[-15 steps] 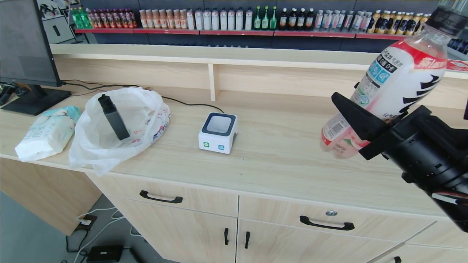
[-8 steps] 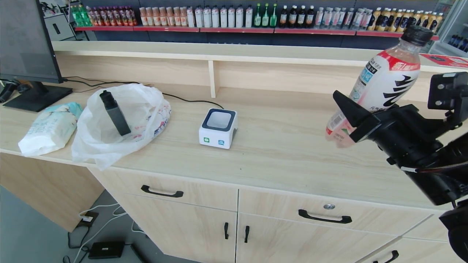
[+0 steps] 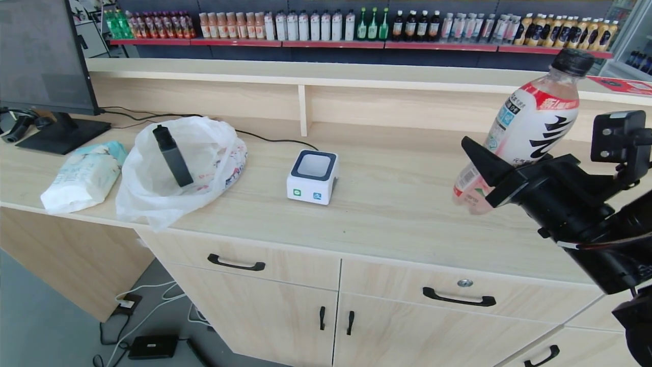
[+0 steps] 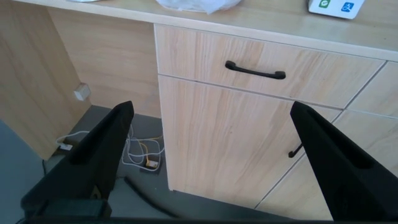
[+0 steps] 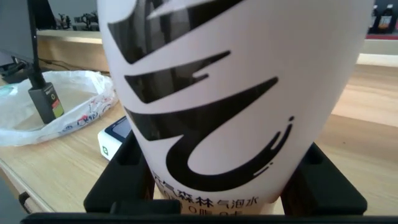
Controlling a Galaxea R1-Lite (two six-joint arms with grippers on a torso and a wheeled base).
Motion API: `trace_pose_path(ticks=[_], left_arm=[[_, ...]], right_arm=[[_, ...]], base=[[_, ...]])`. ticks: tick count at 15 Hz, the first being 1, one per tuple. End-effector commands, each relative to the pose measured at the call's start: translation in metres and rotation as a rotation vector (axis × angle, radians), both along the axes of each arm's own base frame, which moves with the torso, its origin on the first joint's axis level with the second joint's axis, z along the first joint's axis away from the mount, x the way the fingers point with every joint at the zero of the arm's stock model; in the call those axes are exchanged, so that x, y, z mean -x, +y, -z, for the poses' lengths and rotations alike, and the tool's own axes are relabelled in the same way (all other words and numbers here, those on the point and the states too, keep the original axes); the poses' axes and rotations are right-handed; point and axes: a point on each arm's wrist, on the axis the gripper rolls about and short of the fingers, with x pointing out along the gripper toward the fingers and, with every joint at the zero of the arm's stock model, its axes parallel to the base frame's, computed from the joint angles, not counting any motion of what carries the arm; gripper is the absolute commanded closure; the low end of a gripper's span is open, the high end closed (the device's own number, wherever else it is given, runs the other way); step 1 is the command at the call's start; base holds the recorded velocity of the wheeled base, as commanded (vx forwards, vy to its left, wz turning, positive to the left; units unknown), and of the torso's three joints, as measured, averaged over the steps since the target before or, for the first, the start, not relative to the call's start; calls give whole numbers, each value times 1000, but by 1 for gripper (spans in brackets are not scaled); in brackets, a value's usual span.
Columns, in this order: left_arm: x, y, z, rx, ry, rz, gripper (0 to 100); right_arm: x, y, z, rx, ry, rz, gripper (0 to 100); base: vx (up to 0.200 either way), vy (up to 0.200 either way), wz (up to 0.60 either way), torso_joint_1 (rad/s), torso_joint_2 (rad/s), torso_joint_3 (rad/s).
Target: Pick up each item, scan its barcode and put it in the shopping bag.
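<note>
Bottle (image 3: 530,127) is clamped low on its body by right gripper (image 3: 491,163), tilted, held in the air over the right end of the counter (image 3: 397,219), well apart from the scanner (image 3: 312,176) at mid-counter. Shopping bag (image 3: 153,199) is slumped open at the left front edge. Left gripper (image 4: 211,155) is spread wide below the counter's front edge, and a barcode (image 3: 466,179) is seen near the bottle's base.

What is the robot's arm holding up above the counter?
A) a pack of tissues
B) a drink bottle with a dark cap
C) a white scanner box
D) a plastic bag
B: the right gripper is clamped on the lower part of the drink bottle, while the tissue pack, scanner and shopping bag all rest on the counter.
</note>
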Motion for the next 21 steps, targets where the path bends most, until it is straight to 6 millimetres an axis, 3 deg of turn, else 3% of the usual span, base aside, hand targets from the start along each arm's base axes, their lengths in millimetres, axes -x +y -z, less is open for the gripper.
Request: trace_pose_path(ticks=[1,15,18,21], left_arm=[[0,0,0,0,-2,-1,0],[0,0,0,7,-2,-1,0],[0,0,0,5,-2,-1,0],[0,0,0,5,-2,-1,0]], right_arm=[[2,0,2,5,8,-2,100],[17,-7,-7,-9,-26,-5,100],[21,-8,-7,-12,-27,-4,100],[15,-5,-8,-11,-31,-5,100]], base=[[0,200,0,17,2,2],[0,200,0,0,3,2],[0,0,0,0,0,0],[200,0,0,1,-1,1]])
